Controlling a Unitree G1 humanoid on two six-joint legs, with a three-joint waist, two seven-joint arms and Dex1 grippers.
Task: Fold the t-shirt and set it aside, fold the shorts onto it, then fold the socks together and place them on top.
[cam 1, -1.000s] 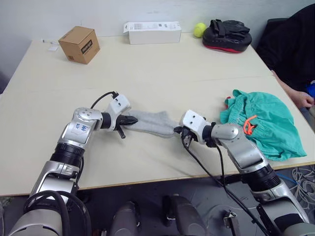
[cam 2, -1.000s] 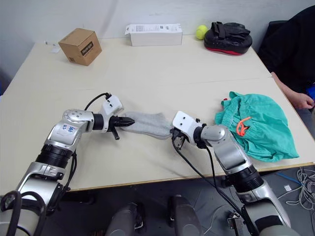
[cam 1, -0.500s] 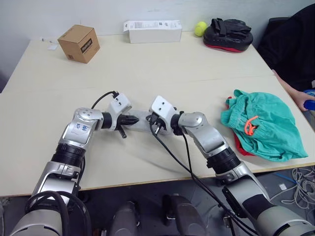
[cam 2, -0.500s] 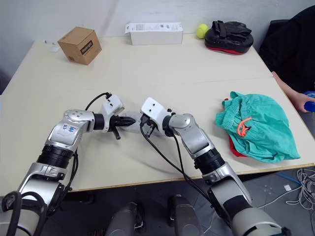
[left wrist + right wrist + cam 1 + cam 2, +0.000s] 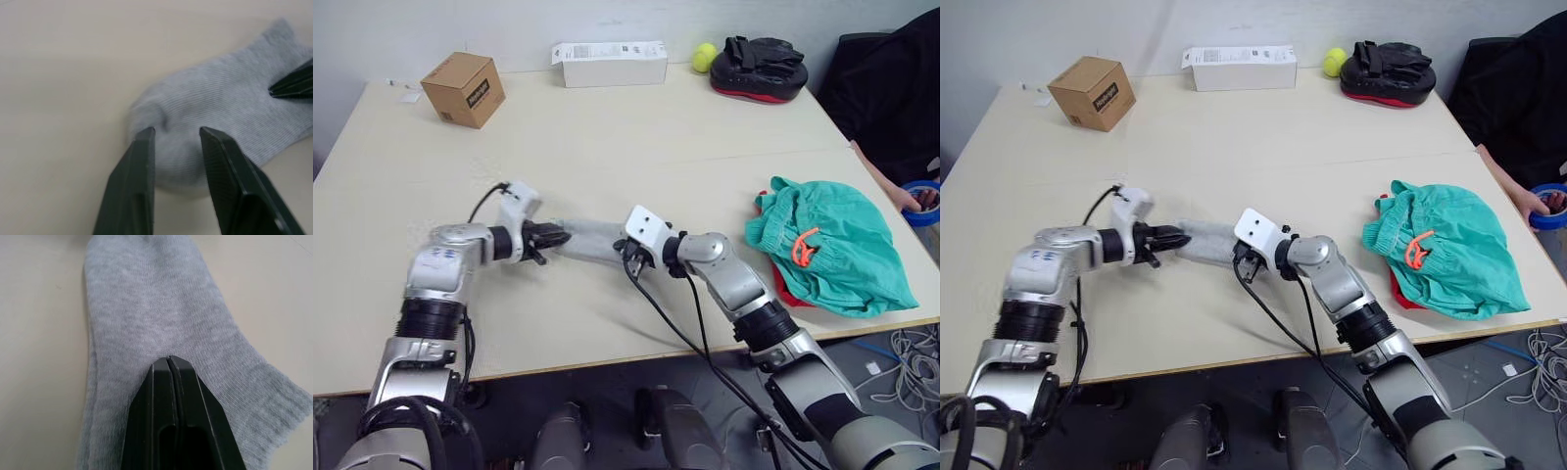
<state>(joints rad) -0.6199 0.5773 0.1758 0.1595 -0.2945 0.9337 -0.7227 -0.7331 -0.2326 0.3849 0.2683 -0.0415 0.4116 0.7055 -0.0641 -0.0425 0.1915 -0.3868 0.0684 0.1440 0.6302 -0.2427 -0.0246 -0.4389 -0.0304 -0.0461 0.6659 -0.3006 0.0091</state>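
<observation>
Socks (image 5: pixel 590 240) flat on table (image 5: pixel 636 127), stretched between 2 pincers for folding. Left gripper (image 5: pixel 177 138) parted, fingers straddling toe end, not yet clamped. Right gripper (image 5: pixel 168 361) closed, tips pressing cuff-side knit down. Shorts (image 5: pixel 832 245) lie well beyond right arm, over t-shirt (image 5: pixel 787 290).

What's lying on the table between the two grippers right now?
The grey socks lie flat on the table, spanning the stretch between the left gripper and the right gripper, as the left eye view shows.
</observation>
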